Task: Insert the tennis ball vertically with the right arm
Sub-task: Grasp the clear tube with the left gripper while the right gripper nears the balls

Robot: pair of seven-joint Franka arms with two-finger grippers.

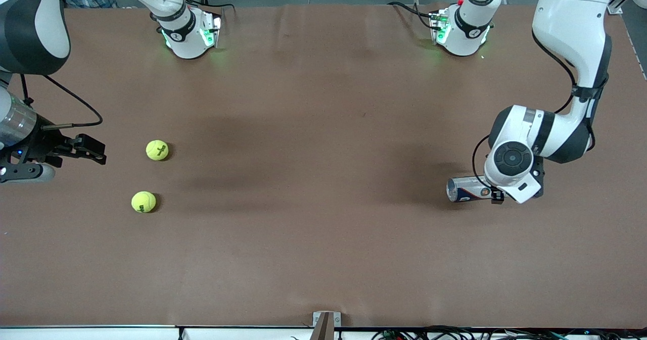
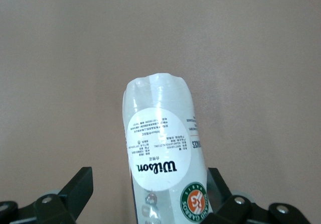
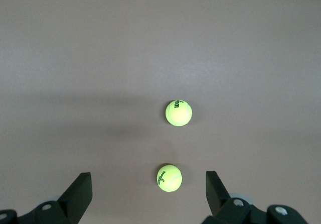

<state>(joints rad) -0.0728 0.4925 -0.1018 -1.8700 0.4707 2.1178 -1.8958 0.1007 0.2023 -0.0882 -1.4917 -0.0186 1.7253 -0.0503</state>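
Nearest the front camera, toward the right arm's end of the table, I see a fuzzy yellow-green tennis ball (image 1: 143, 201); a second yellow-green tennis ball (image 1: 157, 150) lies just farther from that camera. Neither is held. My right gripper (image 1: 96, 154) hovers beside them with its fingers spread and empty, so a sideways brush could send either ball rolling away.

At the left arm's end, a clear plastic ball tube with a white Wilson label (image 1: 467, 188) lies on its side under the left gripper (image 2: 150, 196). That gripper is open and does not clamp it. I judge the tube must be stood upright first; a loose hold could let it slip or tip during insertion.
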